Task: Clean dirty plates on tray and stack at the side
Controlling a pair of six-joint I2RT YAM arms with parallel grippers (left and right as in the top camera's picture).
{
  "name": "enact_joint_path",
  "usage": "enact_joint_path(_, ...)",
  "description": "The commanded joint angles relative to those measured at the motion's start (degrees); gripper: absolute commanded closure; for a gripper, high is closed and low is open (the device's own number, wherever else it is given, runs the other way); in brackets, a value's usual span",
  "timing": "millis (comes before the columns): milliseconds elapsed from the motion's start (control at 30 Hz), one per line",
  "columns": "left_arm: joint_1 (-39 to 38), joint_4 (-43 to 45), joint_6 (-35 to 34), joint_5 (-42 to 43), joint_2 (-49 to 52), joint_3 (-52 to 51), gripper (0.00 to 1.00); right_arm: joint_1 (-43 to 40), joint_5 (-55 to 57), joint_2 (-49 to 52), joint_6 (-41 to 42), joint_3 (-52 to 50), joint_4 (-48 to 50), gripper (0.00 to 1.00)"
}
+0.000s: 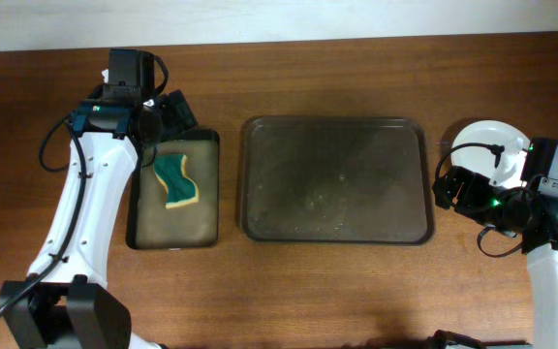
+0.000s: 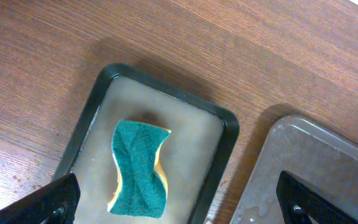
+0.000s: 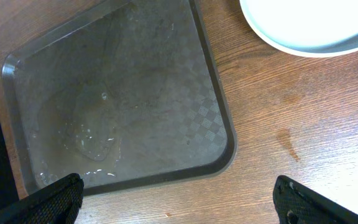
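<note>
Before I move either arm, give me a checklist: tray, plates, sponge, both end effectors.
1. tray free of plates: ok, only a water film on it.
2. plates on the table, right of the tray: ok.
3. All three plates stacked: cannot tell, only part of them shows in any view.
4. sponge lying in the small black tray: ok.
5. left end effector open and empty: ok.
6. right end effector open and empty: ok.
</note>
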Motion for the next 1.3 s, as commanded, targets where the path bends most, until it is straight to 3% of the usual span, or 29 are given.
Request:
enact_joint_path(0, 0.13, 0.11, 0.94, 0.57, 0.20, 0.13, 0.01, 0.42, 0.11, 0.07, -0.59, -0.42, 0.02, 0.02)
enact_joint_path(333, 0.13, 0.11, 0.92, 0.57, 0.20, 0.13, 0.01, 2.69, 3.15, -2.91, -0.63, -0.44, 1.07, 0.02)
enact_joint_path(567, 0.13, 0.11, 0.92, 0.55, 0.20, 0.13, 0.01, 21.68, 3.17, -14.84, -9.11, -0.44, 11.89, 0.02)
enact_joint_path(800, 0.13, 0.11, 0.92, 0.57, 0.20, 0.13, 0.01, 26.21, 2.91, -26.47, -11.76, -2.86, 12.09, 0.02)
enact_joint_path(967, 0.13, 0.11, 0.92, 0.57, 0.20, 0.13, 0.01, 26.25, 2.84, -32.57, -11.50, -11.61, 16.00, 0.02)
enact_joint_path(1267, 0.13, 0.11, 0.92, 0.55, 0.20, 0.13, 0.01, 26.25, -6.32, -42.73, -11.13, -36.39, 43.04, 0.02)
